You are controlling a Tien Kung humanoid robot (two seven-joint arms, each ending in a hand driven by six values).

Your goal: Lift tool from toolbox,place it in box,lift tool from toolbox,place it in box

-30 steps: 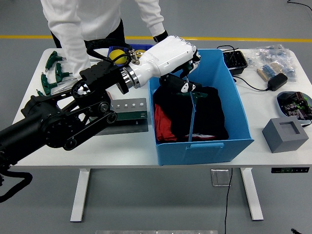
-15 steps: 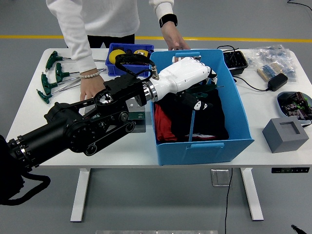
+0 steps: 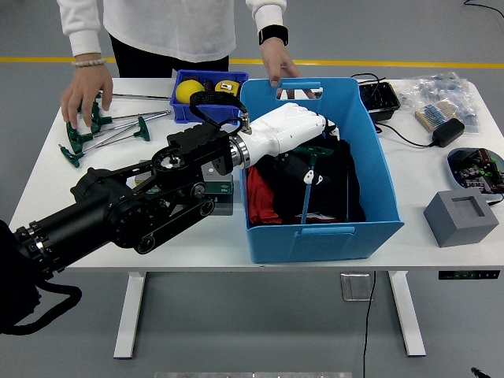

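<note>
My left hand [image 3: 309, 161], white with a black arm, reaches into the big blue box [image 3: 370, 150] over black and red cloth. Its fingers are curled on a green T-handle key [image 3: 305, 197], whose thin shaft slants down toward the box's near wall. The small blue toolbox [image 3: 183, 110] with yellow items stands behind my forearm. Several more green T-handle keys [image 3: 106, 130] lie at the table's left. A person's hand [image 3: 83, 90] rests over those keys; the person's other hand [image 3: 277, 67] touches the box's far rim. My right arm is out of view.
A grey metal block [image 3: 219, 189] lies under my forearm, left of the box. On the right are a grey foam block [image 3: 461, 216], a black adapter with cable [image 3: 445, 131], bags of small parts [image 3: 441, 94] and a black tray [image 3: 378, 98].
My left hand has sunk lower into the box with the key. The person's hand moved from the table by my arm to the keys at the far left; the other hand now touches the box rim.
</note>
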